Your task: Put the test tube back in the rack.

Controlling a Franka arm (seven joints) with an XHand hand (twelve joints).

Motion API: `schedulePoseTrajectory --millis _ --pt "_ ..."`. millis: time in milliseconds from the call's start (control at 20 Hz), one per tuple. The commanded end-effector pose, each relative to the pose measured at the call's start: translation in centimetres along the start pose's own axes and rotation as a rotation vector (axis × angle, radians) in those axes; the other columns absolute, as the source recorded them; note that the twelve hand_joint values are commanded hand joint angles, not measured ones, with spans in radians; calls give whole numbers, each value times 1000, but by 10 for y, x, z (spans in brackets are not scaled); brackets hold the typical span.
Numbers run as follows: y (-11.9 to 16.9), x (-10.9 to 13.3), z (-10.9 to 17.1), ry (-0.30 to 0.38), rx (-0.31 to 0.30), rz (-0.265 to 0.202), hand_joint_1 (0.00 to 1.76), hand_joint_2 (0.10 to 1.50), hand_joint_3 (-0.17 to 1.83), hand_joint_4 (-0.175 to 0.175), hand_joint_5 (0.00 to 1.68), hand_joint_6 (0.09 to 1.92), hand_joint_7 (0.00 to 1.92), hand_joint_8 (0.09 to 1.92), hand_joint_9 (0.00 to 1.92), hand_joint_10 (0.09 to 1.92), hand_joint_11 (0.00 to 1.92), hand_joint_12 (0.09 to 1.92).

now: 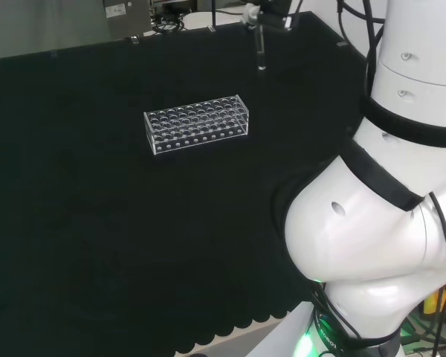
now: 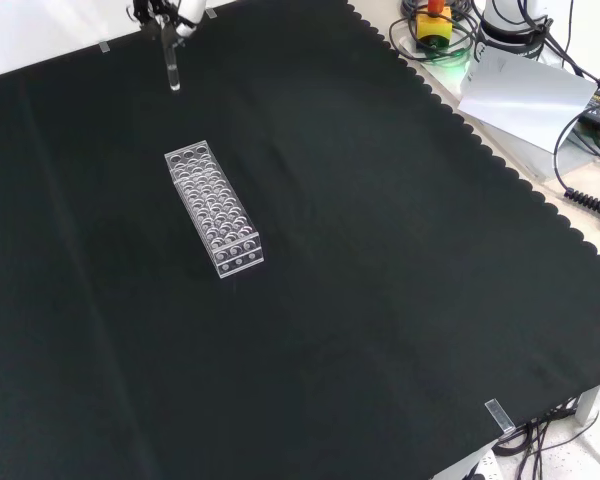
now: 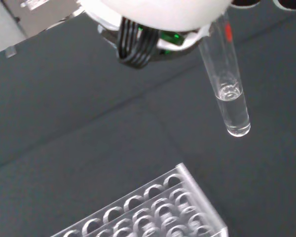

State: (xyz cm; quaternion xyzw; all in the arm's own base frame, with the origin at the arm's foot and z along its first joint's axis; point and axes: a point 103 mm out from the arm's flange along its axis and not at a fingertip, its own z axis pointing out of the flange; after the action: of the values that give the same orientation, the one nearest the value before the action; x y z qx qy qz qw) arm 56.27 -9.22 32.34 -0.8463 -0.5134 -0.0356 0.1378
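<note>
Where black cloth (image 2: 380, 280) lies — clear perforated rack (image 1: 198, 124).

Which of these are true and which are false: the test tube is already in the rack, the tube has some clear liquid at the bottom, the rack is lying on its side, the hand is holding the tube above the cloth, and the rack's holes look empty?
1. The test tube is already in the rack. False: it hangs in the air, off to one side of the rack.
2. The tube has some clear liquid at the bottom. True.
3. The rack is lying on its side. False: it stands upright on the black cloth, holes facing up.
4. The hand is holding the tube above the cloth. True.
5. The rack's holes look empty. True, as far as the views show.
</note>
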Motion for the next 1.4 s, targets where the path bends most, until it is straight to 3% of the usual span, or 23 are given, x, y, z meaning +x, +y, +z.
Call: schedulePoseTrajectory --millis 50,700,1400 --pt "1 30 22 23 32 -58 1221 682 597 -175 1307 574 1713 487 1612 481 1159 929" --pt "14 32 66 58 93 -41 1221 682 597 -175 1306 575 1713 487 1611 482 1159 930" --pt "18 17 85 68 114 -15 1221 682 597 -175 1306 575 1712 488 1611 483 1158 931"
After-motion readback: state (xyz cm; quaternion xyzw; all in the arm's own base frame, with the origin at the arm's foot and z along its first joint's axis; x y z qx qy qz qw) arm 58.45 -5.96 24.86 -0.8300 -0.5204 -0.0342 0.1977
